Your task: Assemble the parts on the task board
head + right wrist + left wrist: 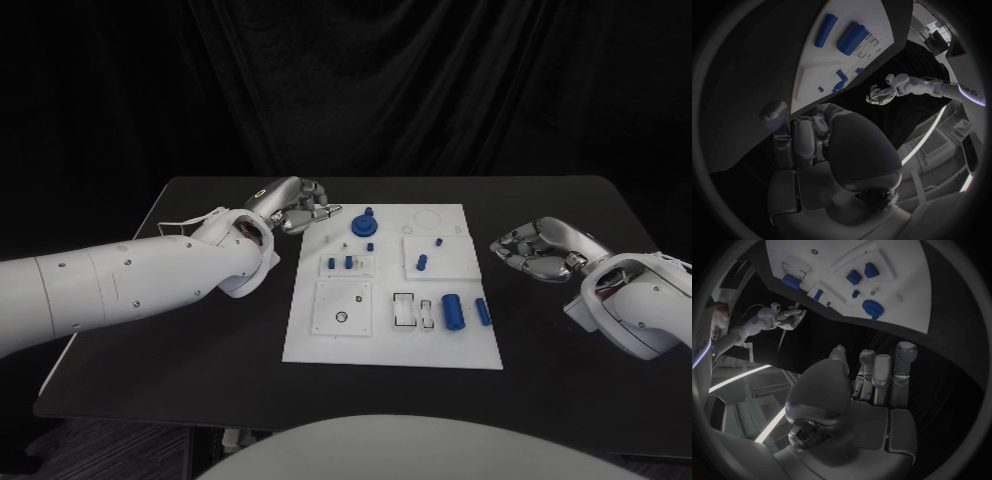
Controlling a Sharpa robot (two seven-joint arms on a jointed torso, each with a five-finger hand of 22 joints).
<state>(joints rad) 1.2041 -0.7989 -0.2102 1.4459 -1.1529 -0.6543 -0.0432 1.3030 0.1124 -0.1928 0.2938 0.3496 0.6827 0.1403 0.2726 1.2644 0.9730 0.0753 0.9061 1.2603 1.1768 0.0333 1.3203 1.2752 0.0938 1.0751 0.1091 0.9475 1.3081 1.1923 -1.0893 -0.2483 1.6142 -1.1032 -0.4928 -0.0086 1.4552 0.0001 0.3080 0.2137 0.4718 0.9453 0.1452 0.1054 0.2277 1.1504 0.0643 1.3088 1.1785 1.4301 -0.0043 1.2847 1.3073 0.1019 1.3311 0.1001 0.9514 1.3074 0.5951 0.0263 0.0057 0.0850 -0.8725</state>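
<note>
Black table (173, 340), both hands flanking the task board (392, 345), left hand (293, 204) and right hand (541, 249) fingers curled, empty.

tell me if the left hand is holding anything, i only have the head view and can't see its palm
observer: No. In the left wrist view the left hand has a bare palm, and its fingers reach out short of the white board without touching it.
operator: ok and the right one, looks like a fist from here, anything inside
observer: Nothing. In the right wrist view the right hand has its fingers curled in with no blue part between them.
</note>
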